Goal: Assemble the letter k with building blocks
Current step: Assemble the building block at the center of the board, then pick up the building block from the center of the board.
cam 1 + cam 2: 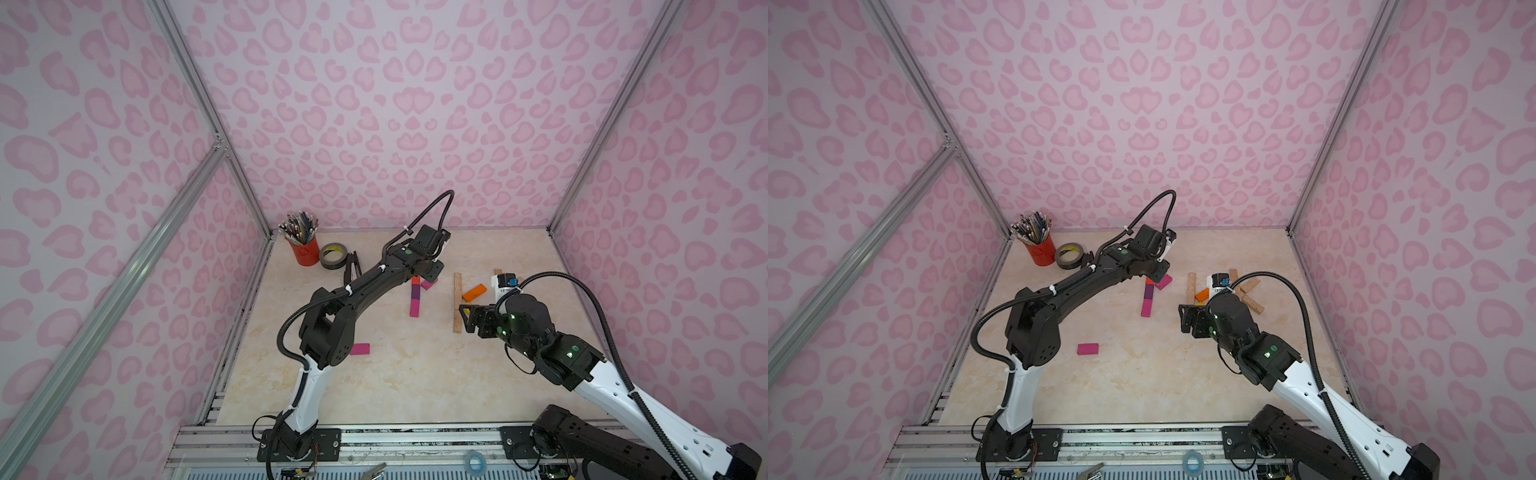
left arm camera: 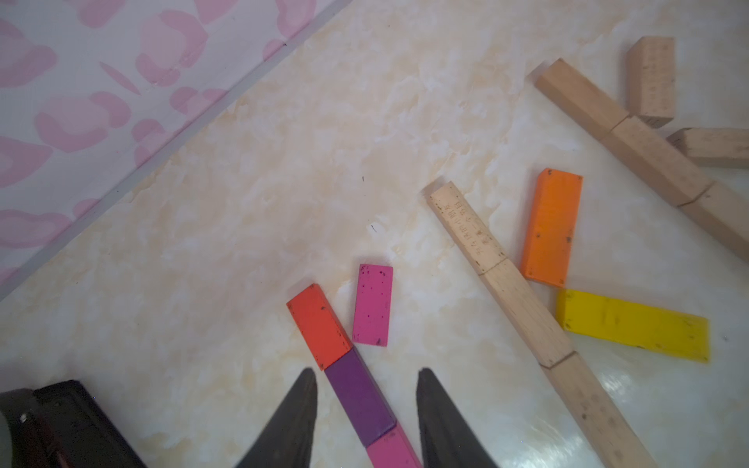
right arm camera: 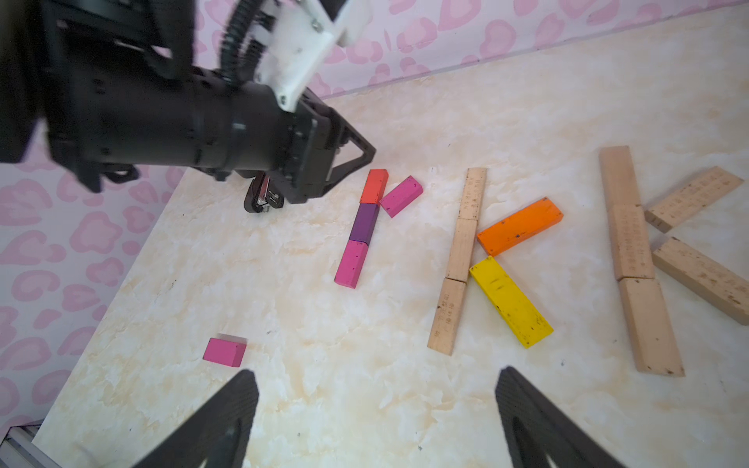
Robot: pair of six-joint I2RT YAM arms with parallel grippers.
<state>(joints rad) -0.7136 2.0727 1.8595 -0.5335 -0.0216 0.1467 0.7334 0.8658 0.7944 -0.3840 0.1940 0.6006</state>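
left gripper [image 2: 367,370]: parted a little; it is held well above the tabletop, and nothing is grasped.
right gripper [image 3: 375,375]: spread wide and empty, held above the tabletop [image 1: 415,374] near the wooden stem.
coloured stem: the red block [image 2: 318,324], the purple block and a magenta block [image 2: 391,449] are laid end to end in one line.
pink block [image 2: 373,304]: laid slanted just beside the red block; whether they touch cannot be told.
loose magenta block [image 3: 224,351]: laid alone on the tabletop, well apart from the coloured stem.
wooden stem [image 3: 462,251]: made of three plain bars end to end; the orange block [image 3: 520,226] and the yellow block [image 3: 510,302] are set slanted against it as the arms of a k.
all-wood k [image 3: 632,243]: formed beyond it from three plain bars, with two slanted ones beside.
back corner: taken up by a red pencil cup [image 1: 305,249], a tape roll [image 1: 332,255] and a black stapler [image 1: 352,266].
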